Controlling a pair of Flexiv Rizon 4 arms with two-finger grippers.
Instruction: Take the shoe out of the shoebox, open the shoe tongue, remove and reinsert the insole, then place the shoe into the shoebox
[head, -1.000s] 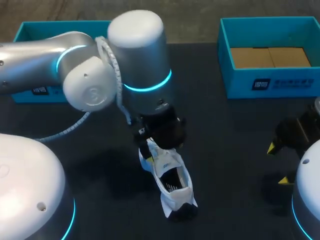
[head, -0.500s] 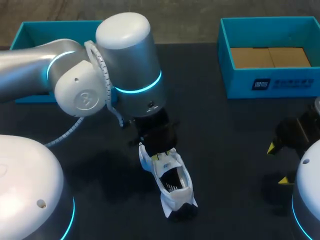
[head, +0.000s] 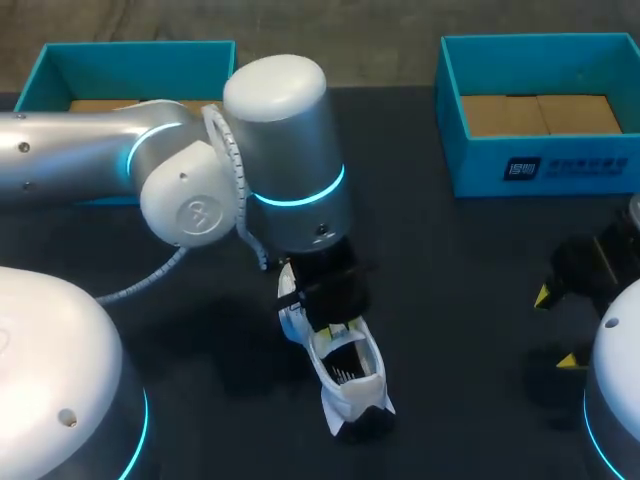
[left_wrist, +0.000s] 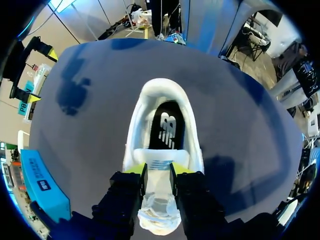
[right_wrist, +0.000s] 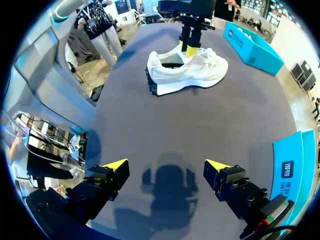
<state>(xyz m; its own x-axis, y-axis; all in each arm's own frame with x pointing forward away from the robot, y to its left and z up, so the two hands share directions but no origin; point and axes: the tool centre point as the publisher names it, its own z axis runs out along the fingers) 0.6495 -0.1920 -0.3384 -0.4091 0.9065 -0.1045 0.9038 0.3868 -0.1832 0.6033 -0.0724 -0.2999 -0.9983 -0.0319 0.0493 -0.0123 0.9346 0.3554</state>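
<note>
A white shoe (head: 352, 388) lies on the dark table near the middle, its opening facing up. The black insole (left_wrist: 167, 127) shows inside it. My left gripper (head: 326, 322) stands over the laced end, shut on the shoe tongue (left_wrist: 158, 162), which its yellow-tipped fingers (left_wrist: 186, 171) pinch from both sides. In the right wrist view the shoe (right_wrist: 187, 70) lies far ahead with the left gripper (right_wrist: 190, 47) on it. My right gripper (right_wrist: 167, 167) hovers open over bare table at the right edge (head: 558, 328), holding nothing.
A teal box (head: 540, 165) with a cardboard floor stands at the back right. A second teal box (head: 60, 65) stands at the back left, partly behind my left arm. Bare table lies between the shoe and the right gripper.
My left gripper has shut on the shoe tongue. The left arm swung slightly left and then back right over the shoe. The right arm has not moved.
</note>
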